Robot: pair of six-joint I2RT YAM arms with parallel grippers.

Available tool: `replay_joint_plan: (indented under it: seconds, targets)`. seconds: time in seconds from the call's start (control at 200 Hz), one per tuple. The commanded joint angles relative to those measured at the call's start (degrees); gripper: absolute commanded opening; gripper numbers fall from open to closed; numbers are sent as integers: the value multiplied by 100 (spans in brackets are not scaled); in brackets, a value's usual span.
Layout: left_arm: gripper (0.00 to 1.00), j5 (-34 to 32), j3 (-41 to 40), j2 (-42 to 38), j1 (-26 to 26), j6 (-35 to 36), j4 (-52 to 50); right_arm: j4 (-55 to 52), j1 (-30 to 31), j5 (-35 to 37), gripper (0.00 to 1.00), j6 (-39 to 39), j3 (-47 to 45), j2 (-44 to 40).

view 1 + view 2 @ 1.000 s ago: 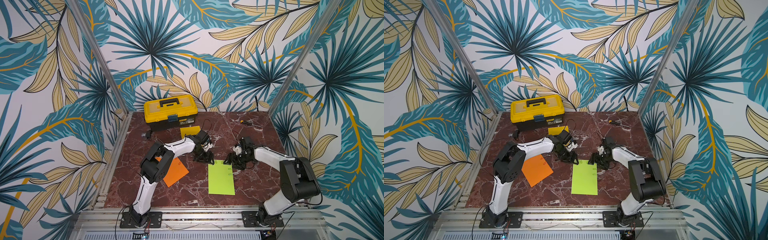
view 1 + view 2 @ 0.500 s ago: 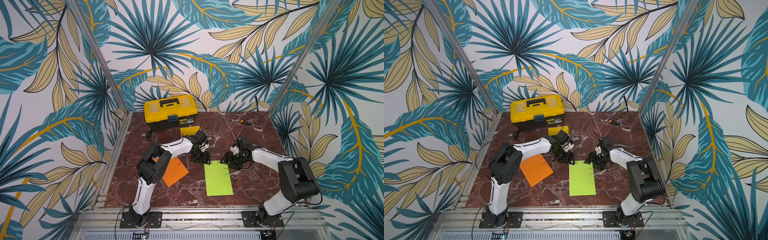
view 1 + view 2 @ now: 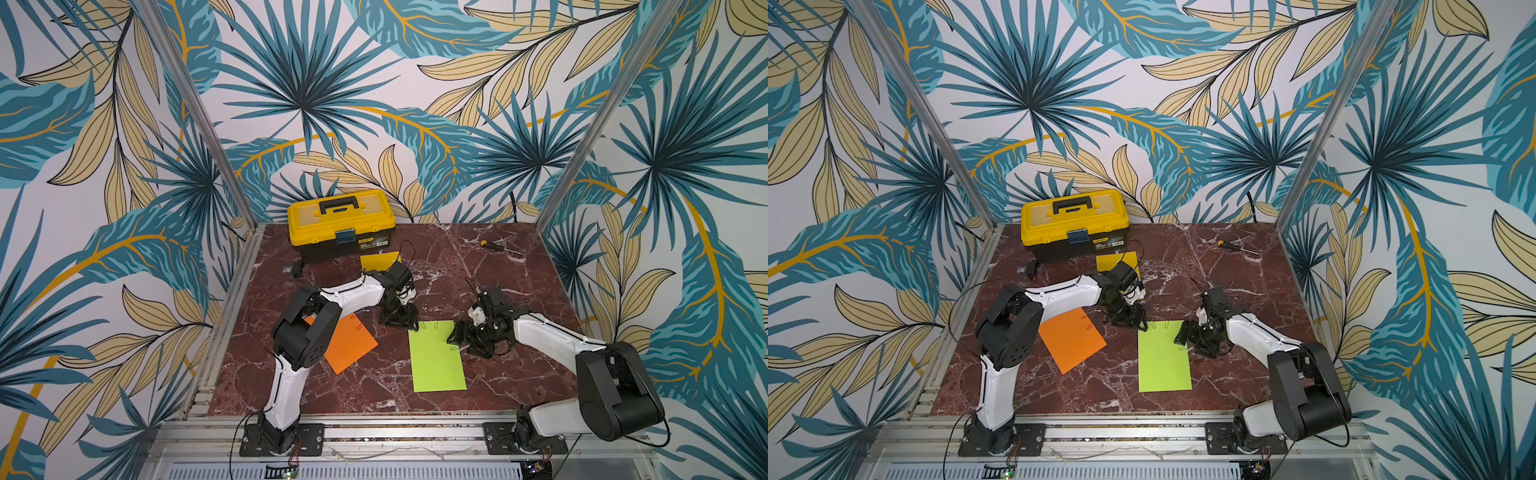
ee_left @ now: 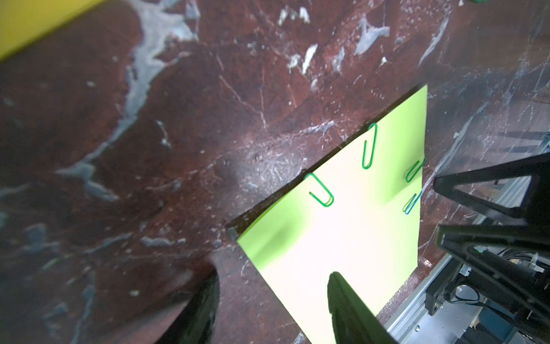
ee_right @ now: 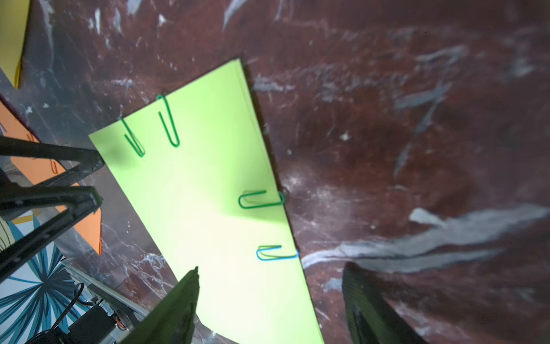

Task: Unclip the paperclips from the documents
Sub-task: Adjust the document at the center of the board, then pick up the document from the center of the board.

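While four paperclips (image 5: 260, 199) sit clipped on the lime green sheet (image 5: 208, 178), the left hand (image 4: 275, 277) and the right hand (image 5: 270, 268) each straddle one of its edges, both spread

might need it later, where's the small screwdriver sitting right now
In a top view the screwdriver lies near the far right corner of the marble table, to the right of the yellow toolbox.

Green sheet dragged sideways

The lime green document (image 3: 437, 361) has slid slightly across the worktop (image 3: 478, 266) toward the left arm's side. The left hand (image 3: 401, 322) shifted with it, the right hand (image 3: 454, 340) moved toward the front of the table, and the right hand's jaws have spread wider.
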Motion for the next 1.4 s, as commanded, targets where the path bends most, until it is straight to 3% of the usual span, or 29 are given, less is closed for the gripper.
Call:
replay_joint_plan:
  seconds: [0.0, 0.2, 0.386, 0.741, 1.046, 1.392]
  targets:
    - [60, -64, -84, -136, 8, -14, -145, 34, 356, -118, 77, 440, -286, 115]
    - [59, -21, -84, -22, 14, 14, -143, 486, 736, -293, 77, 890, -268, 197]
    - [59, -228, -137, 67, 95, 13, -140, -62, 623, 191, 78, 593, 135, 23]
    - [50, -137, -58, 116, 69, -17, -145, -235, 221, 678, 75, -75, 934, 808]
    - [49, -126, 54, 271, 62, -31, -273, -71, 164, 350, 72, -359, 1376, 1626]
    - [34, -145, 133, 587, 133, -6, -372, 116, 202, 170, 71, -335, 1024, 1646]
